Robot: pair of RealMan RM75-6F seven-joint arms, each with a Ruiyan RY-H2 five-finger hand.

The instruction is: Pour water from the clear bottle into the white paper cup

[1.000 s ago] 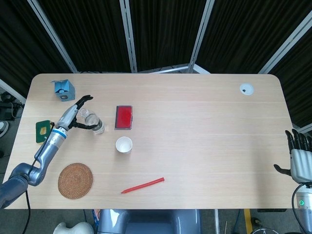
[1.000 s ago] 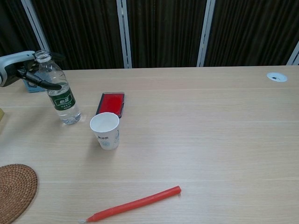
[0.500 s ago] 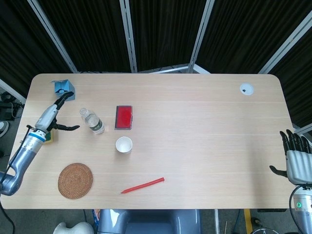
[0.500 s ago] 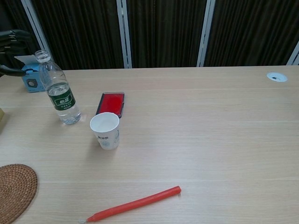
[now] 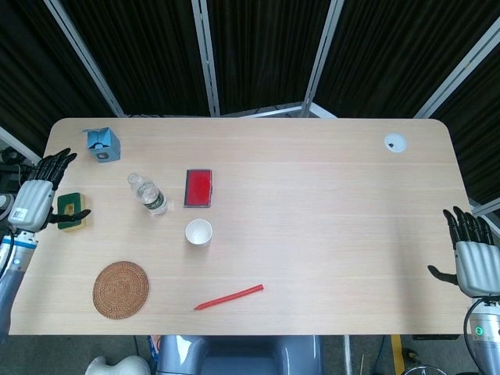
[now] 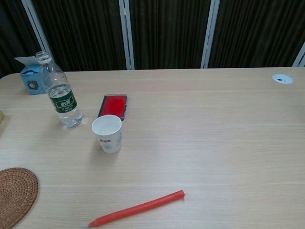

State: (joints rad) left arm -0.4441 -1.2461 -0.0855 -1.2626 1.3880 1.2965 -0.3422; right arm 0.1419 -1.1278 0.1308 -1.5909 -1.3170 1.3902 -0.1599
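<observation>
- Withdrawn from the clear bottle [image 6: 59,91], the left hand [image 5: 36,201] now hovers at the table's [image 5: 328,211] left edge, fingers spread and empty.
- Uncapped and upright, the bottle stands just beside the white paper cup [image 6: 107,133].
- Thin plastic looks light, squeezable and slippery; grip at the label.
- Right hand [image 5: 471,258] idles, fingers apart; whether the cup holds water is unclear.

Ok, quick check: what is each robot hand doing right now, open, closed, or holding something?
Left robot hand: open, holding nothing, at the table's left edge.
Right robot hand: open, holding nothing, off the table's right edge.
</observation>
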